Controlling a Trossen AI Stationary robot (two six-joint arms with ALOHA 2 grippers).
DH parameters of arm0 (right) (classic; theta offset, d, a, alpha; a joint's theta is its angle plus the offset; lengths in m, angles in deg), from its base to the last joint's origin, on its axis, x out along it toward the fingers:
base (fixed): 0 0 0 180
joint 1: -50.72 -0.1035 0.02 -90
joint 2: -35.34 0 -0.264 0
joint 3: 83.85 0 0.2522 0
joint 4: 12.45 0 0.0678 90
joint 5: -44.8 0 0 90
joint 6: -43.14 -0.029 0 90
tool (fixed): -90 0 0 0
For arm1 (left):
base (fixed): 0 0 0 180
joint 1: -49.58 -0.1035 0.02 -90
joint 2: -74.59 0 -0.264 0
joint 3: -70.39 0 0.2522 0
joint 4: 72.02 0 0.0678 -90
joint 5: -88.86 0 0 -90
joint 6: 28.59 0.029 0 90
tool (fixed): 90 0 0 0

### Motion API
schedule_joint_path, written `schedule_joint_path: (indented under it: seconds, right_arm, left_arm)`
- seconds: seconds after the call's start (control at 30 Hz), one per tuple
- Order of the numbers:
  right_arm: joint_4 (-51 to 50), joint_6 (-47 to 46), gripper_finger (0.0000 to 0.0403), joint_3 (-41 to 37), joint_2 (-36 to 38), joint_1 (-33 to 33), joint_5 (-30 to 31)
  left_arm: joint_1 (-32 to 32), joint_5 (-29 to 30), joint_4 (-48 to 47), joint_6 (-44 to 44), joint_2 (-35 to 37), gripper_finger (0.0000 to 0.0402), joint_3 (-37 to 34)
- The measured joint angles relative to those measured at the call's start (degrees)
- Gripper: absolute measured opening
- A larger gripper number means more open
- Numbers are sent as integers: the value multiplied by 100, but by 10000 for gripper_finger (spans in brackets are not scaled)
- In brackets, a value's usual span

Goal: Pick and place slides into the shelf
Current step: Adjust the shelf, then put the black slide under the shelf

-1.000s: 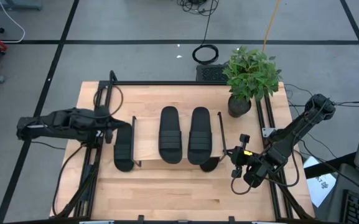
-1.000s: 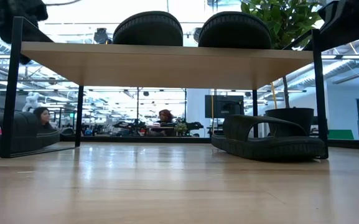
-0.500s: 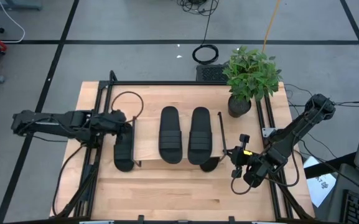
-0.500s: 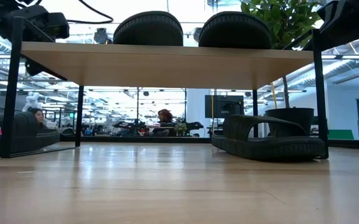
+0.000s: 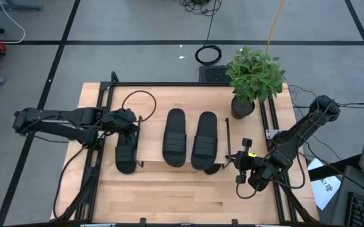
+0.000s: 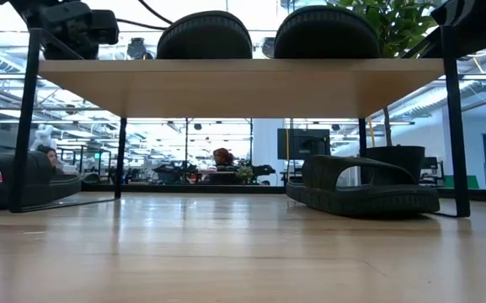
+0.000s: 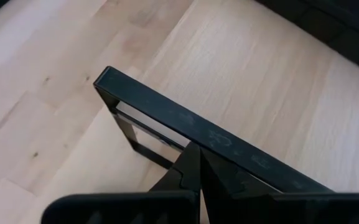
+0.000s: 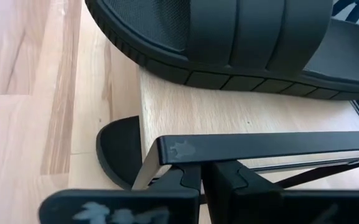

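I find my left gripper (image 5: 131, 120) and right gripper (image 5: 237, 161) both pressed shut against the shelf (image 5: 150, 146) end frames, apparently steadying it; two slides (image 5: 175, 137) sit on top, one beneath, one outside its left end

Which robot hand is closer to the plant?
The right one. The right gripper sits at the shelf's right end, below the potted plant. The left gripper is at the shelf's far left end.
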Motion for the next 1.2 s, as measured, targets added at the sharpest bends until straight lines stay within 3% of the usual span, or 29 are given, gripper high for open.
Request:
schedule_joint_path:
  seconds: [0.57,0.97,1.2]
  right_arm:
    - [-144,-548,0,1,13,9,36]
    - [-1150,-1265,0,0,279,-53,68]
    - [-1725,-1395,0,0,940,-564,599]
  left_arm:
    - [38,615,-467,-492,-100,5,-19]
    - [371,2173,-753,-899,230,5,-17]
    - [606,3478,-626,-416,954,5,-17]
